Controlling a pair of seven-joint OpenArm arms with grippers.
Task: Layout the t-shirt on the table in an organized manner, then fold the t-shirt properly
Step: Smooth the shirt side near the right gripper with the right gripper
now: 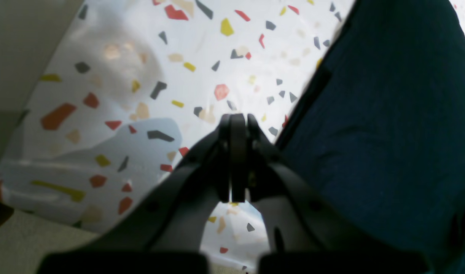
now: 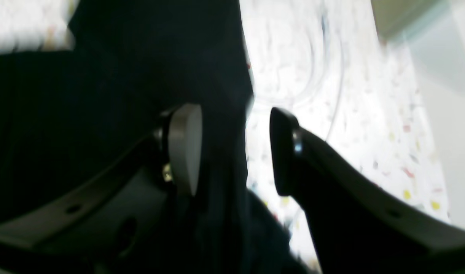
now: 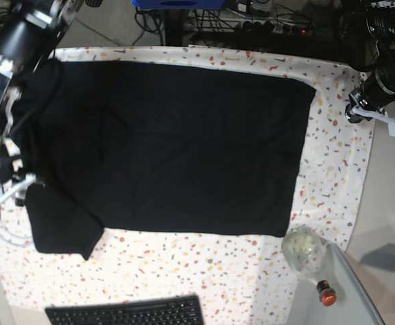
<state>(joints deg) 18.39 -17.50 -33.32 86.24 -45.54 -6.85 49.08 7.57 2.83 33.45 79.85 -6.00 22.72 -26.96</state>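
The black t-shirt lies spread flat across the speckled table, with one sleeve jutting toward the front left. My right gripper is open at that left side. The shirt's edge lies on the table below its fingers, touching neither. My left gripper is shut with nothing in it. It hovers over bare tablecloth just beside the t-shirt's edge, at the table's right side in the base view.
A black keyboard lies at the front edge. A clear crumpled plastic object and a small red-topped item sit at the front right corner. Cables and equipment line the back. The tablecloth drops off at the right edge.
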